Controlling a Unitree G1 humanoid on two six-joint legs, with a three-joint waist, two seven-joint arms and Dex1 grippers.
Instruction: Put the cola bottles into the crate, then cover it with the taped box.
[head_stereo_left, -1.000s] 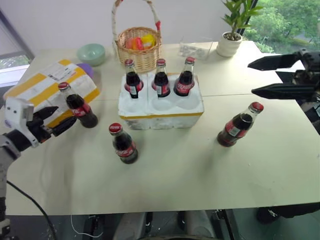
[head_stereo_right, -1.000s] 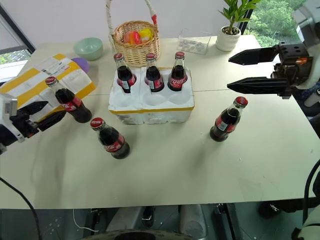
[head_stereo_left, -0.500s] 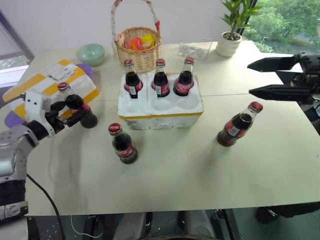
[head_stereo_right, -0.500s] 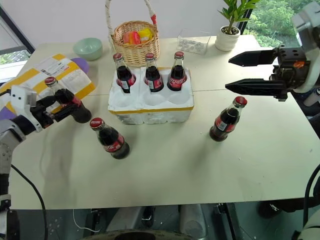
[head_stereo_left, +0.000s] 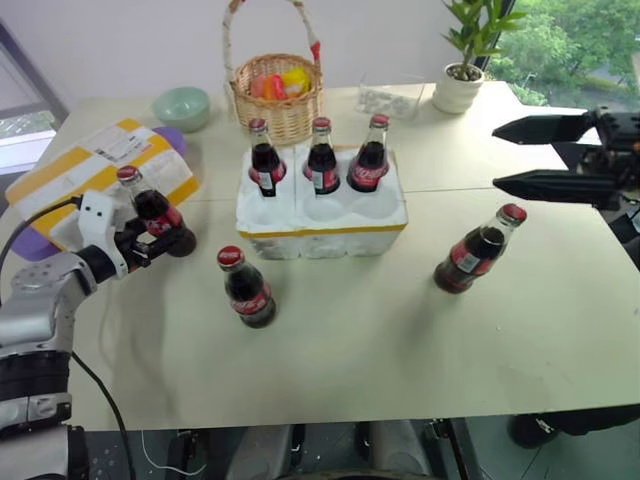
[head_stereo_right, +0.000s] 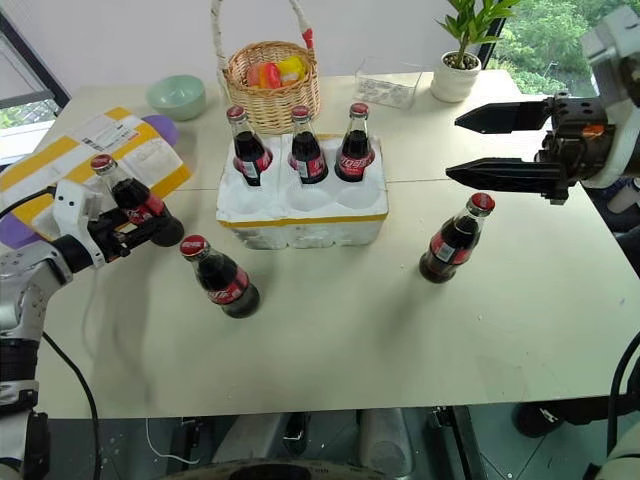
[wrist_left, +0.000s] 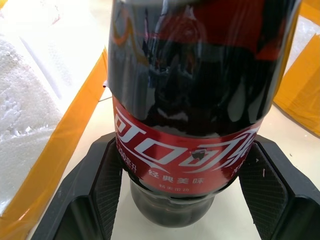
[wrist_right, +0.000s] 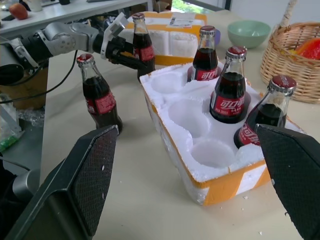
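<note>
The white crate (head_stereo_left: 322, 222) stands mid-table with three cola bottles (head_stereo_left: 322, 157) in its back wells; the front wells are empty. Three more bottles stand on the table. My left gripper (head_stereo_left: 158, 242) is shut on the lower body of the left one (head_stereo_left: 152, 207), which still rests on the table; in the left wrist view both pads (wrist_left: 107, 187) press its sides. Another bottle (head_stereo_left: 247, 290) is in front of the crate and one (head_stereo_left: 476, 250) is to its right. My right gripper (head_stereo_right: 452, 147) hovers open above the right bottle. The taped box (head_stereo_left: 95, 172) lies at the far left.
A wicker basket (head_stereo_left: 276, 98), a green bowl (head_stereo_left: 181, 106), a clear tray (head_stereo_left: 390, 98) and a potted plant (head_stereo_left: 461, 75) line the back edge. A purple object (head_stereo_left: 172, 138) lies behind the taped box.
My left gripper moved in around the left bottle and its fingers closed onto it. The right gripper stayed where it was, open.
</note>
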